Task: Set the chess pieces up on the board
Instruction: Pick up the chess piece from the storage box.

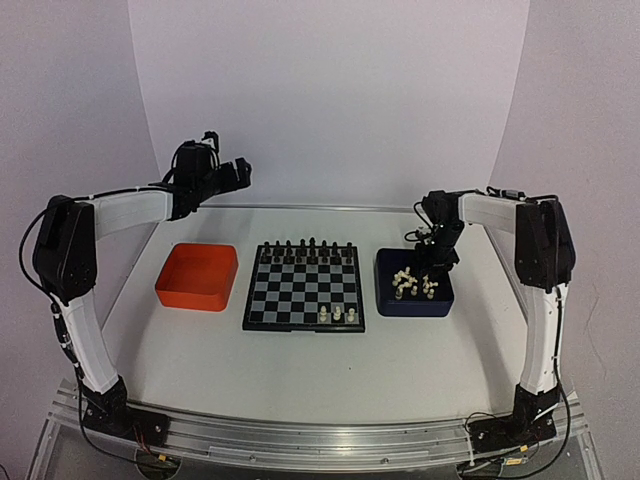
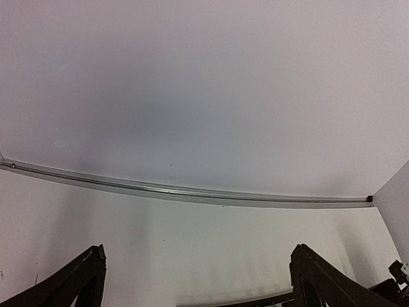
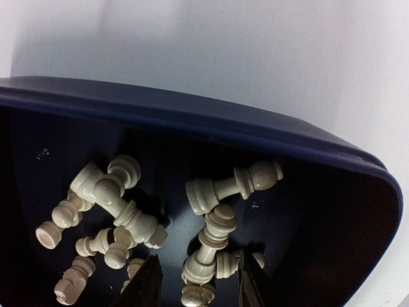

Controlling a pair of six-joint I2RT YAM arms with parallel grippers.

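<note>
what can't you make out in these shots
Chess pieces on the board: too small in the top view to name.
Dark blue tray: right hand covers part in the top view; the right wrist view's edges crop it.
Left wrist view: aimed at the wall, no board.

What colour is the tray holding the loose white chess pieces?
Dark blue; the tray shows best in the right wrist view.

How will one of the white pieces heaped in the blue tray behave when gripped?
Probably light and rigid: small moulded chess pieces. Lying on rounded sides in the tray, likely to roll or slip from the right gripper. Overlapping neighbours may shift too.
</note>
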